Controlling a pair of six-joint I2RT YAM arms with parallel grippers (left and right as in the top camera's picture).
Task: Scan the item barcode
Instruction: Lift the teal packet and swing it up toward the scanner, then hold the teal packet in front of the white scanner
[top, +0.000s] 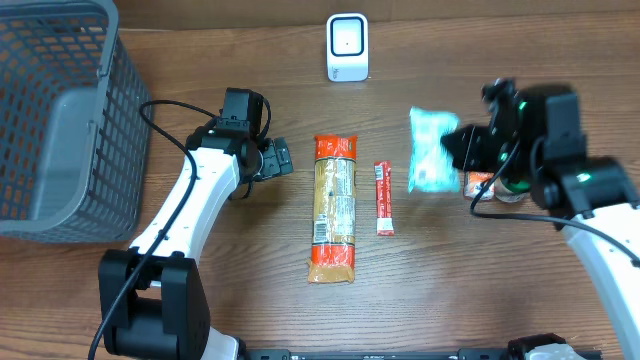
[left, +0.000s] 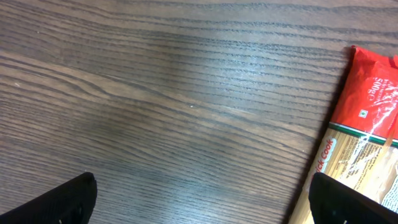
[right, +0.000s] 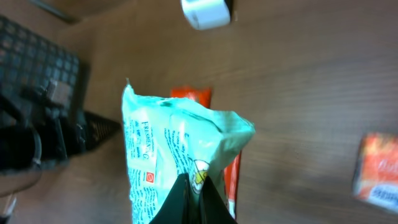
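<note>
My right gripper (top: 462, 150) is shut on the edge of a mint-green packet (top: 432, 150) with printed text and holds it up off the table. In the right wrist view the packet (right: 174, 149) hangs crumpled in front of the pinched jaws of that gripper (right: 198, 199). No barcode shows clearly on it. The white scanner (top: 347, 47) stands at the table's far edge, and its base (right: 205, 12) shows beyond the packet. My left gripper (top: 280, 158) is open and empty, just left of a long orange pasta packet (top: 334, 208); its fingers (left: 68, 199) hover over bare wood.
A grey wire basket (top: 60, 120) fills the far left. A thin red sachet (top: 384, 198) lies right of the pasta packet (left: 367, 143). An orange box (top: 480, 183) sits partly under my right arm.
</note>
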